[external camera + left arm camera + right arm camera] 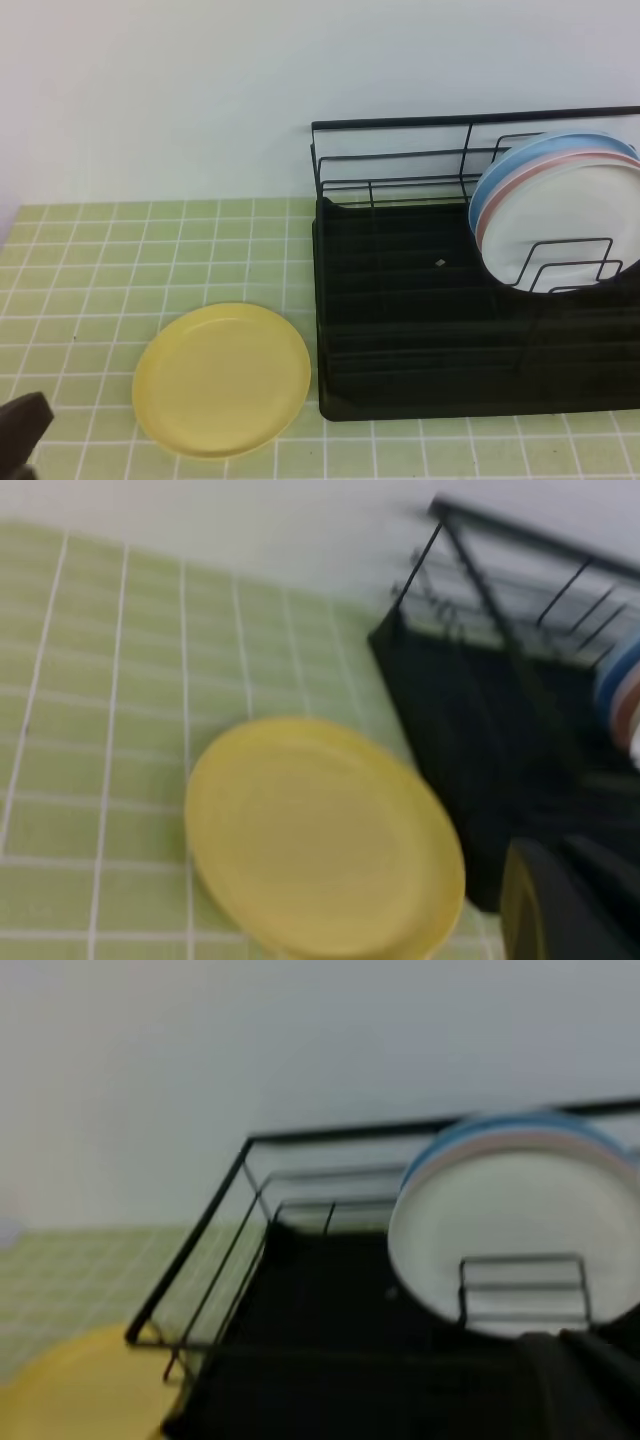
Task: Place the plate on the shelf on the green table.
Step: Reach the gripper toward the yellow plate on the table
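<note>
Left gripper (22,425) at lower left of frame, plate not yet held; I cannot tell its opening.
Plate (222,379) lies flat on green table (120,260), just left of shelf (420,340). I approach its near rim low, grip the edge, then tilt it upright between free dividers, avoiding the blue, pink and white plates (560,215).

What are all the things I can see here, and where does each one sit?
yellow plate: one, pale yellow, flat on the green tiles, left of the rack.
dish rack: one, black wire with a solid black tray, right side of the table.
blue plate: one, upright in the rack, rearmost.
pink plate: one, upright just in front of it.
white plate: one, upright in front of the pink one.
tiled table: one, light green with white grout.
wall: one, white, behind.
left arm: dark part at the lower-left corner; fingers not visible.
</note>
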